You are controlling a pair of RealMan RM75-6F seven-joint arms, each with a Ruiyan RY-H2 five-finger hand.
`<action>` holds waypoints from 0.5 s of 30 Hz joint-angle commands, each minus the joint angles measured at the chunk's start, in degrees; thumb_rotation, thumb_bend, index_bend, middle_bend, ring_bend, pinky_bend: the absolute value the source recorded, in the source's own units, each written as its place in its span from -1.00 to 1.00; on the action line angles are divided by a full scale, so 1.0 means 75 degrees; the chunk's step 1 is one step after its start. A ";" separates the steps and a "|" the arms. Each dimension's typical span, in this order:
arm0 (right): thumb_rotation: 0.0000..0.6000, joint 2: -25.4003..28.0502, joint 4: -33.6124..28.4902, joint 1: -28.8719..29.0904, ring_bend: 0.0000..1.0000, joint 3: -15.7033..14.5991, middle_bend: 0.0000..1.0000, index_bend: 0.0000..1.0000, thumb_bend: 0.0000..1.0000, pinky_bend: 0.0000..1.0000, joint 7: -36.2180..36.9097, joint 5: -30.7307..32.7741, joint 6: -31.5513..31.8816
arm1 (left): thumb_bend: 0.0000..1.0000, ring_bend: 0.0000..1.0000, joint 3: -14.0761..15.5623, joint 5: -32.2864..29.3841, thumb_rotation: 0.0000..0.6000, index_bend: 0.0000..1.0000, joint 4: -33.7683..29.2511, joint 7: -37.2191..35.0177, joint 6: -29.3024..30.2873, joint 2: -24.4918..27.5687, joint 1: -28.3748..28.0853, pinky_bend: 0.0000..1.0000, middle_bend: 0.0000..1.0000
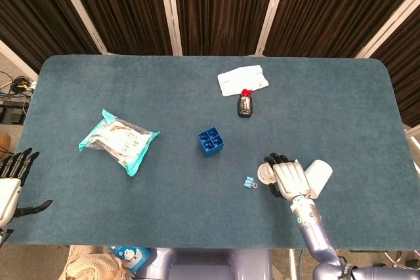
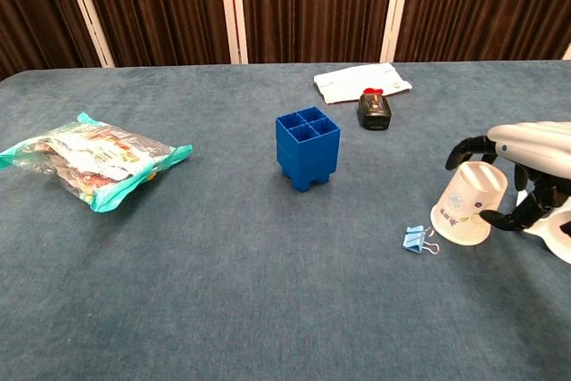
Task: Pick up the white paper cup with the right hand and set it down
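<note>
The white paper cup [image 2: 467, 204] lies tilted on the blue table, its wide rim toward the binder clip. In the head view only part of the cup [image 1: 264, 174] shows from under my right hand [image 1: 289, 178]. In the chest view that right hand [image 2: 526, 162] reaches over the cup. Its dark fingers [image 2: 466, 149] curl round the far side and its thumb [image 2: 510, 217] presses the near side. The cup still rests on the table. My left hand [image 1: 9, 185] hangs off the table's left front corner with fingers spread and nothing in it.
A small blue binder clip [image 2: 416, 239] lies just left of the cup. A blue grid block [image 2: 307, 149] stands mid-table. Behind it are a black device [image 2: 374, 111] and a white packet [image 2: 361, 82]. A snack bag [image 2: 89, 160] lies at the left.
</note>
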 commanded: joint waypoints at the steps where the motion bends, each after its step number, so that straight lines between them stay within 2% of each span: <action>1: 1.00 -0.0025 0.0015 0.0015 -0.38 -0.0011 -0.44 -0.36 -0.20 -0.03 0.0013 -0.0002 0.0016 | -1.00 -1.00 0.0000 -0.0007 1.00 -1.00 -0.0004 -0.0005 -0.0004 0.0001 0.0000 -1.00 -1.00; 5: 1.00 -0.0034 -0.0009 0.0036 -0.31 -0.0023 -0.38 -0.30 -0.20 0.09 0.0038 -0.0012 0.0036 | -1.00 -1.00 -0.0005 -0.0022 1.00 -1.00 -0.0003 -0.0023 -0.0013 0.0003 -0.0004 -1.00 -1.00; 11: 1.00 0.0012 -0.0137 0.0076 -0.31 -0.0027 -0.38 -0.28 -0.20 0.09 0.0018 -0.0076 0.0105 | -1.00 -1.00 -0.0011 -0.0027 1.00 -1.00 0.0007 -0.0042 -0.0006 0.0004 -0.0003 -1.00 -1.00; 14: 1.00 0.0125 -0.0394 0.0094 -0.31 -0.0004 -0.38 -0.29 -0.20 0.09 0.0000 -0.0249 0.0211 | -1.00 -1.00 -0.0007 -0.0028 1.00 -1.00 0.0006 -0.0035 -0.0012 0.0001 -0.0004 -1.00 -1.00; 15: 1.00 0.0233 -0.0748 0.0129 -0.31 0.0059 -0.38 -0.29 -0.20 0.09 -0.0022 -0.0580 0.0330 | -1.00 -1.00 -0.0006 -0.0032 1.00 -1.00 0.0000 -0.0023 -0.0014 -0.0004 -0.0003 -1.00 -1.00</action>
